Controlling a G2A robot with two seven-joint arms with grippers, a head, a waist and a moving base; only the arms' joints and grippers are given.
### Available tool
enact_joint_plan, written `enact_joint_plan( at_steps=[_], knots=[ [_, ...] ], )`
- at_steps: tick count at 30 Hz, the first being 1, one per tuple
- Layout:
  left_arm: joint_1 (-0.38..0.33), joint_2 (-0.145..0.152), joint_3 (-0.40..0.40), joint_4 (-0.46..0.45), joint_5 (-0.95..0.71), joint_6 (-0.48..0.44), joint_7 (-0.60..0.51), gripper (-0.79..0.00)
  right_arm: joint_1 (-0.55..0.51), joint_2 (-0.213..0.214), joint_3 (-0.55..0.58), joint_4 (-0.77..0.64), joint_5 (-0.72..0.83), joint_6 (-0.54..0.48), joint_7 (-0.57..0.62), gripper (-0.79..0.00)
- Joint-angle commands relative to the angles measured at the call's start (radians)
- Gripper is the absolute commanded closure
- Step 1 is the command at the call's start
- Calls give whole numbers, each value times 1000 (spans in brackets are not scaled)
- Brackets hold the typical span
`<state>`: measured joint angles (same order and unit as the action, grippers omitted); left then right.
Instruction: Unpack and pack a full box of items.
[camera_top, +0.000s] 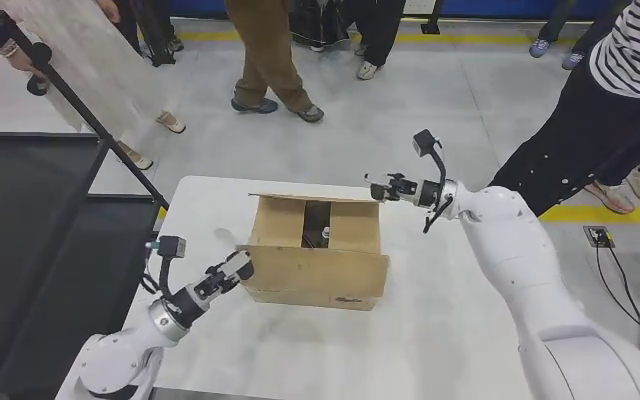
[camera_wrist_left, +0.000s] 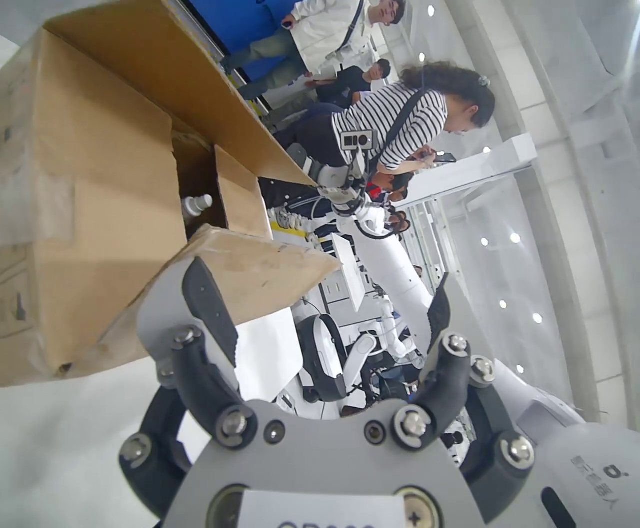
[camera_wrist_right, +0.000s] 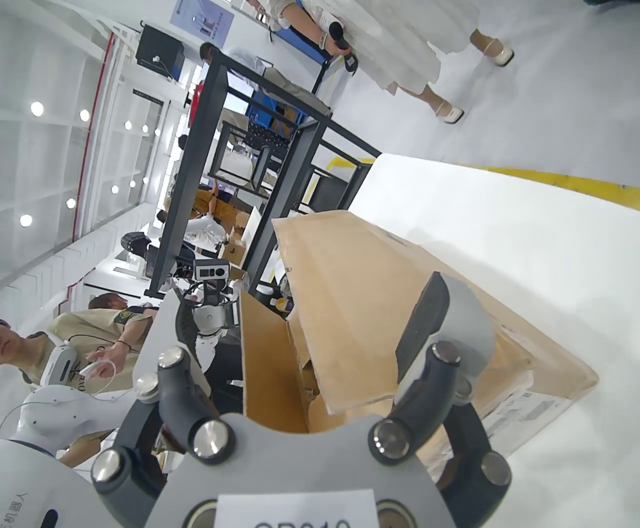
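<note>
looks like the closing step, box (camera_top: 315, 272) mid-frame, flaps (camera_top: 355, 226) partly open. left gripper (camera_top: 238, 268) and right gripper (camera_top: 383, 188) both spread, holding nothing. next: push flaps inward

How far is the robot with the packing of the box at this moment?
Done: the top of the box is partly closed, and a dark gap shows between its flaps. In hand: the left pincer and the right pincer, both open, are at opposite flaps and hold nothing. Left: a white bottle sits inside the box, and closing the outer flaps remains.
</note>
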<state>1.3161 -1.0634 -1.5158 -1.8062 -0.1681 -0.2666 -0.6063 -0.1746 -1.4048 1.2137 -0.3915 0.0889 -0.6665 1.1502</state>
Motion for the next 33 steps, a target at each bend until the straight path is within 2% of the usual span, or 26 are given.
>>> enact_joint_plan(
  at_steps=[1,9,20,33],
  knots=[
    [-9,-3,21,1,48,-1,37,-785,-2,2,-2,-16,9,58,35,-785],
    [-58,-15,101,38,202,8,148,-785,-26,4,-28,-97,9,263,97,-785],
    [-132,-31,183,105,292,33,210,-785,-93,19,-20,-194,56,404,117,-785],
    [-157,-42,216,137,323,42,229,-785,-216,52,0,-370,74,455,161,-785]
  ],
)
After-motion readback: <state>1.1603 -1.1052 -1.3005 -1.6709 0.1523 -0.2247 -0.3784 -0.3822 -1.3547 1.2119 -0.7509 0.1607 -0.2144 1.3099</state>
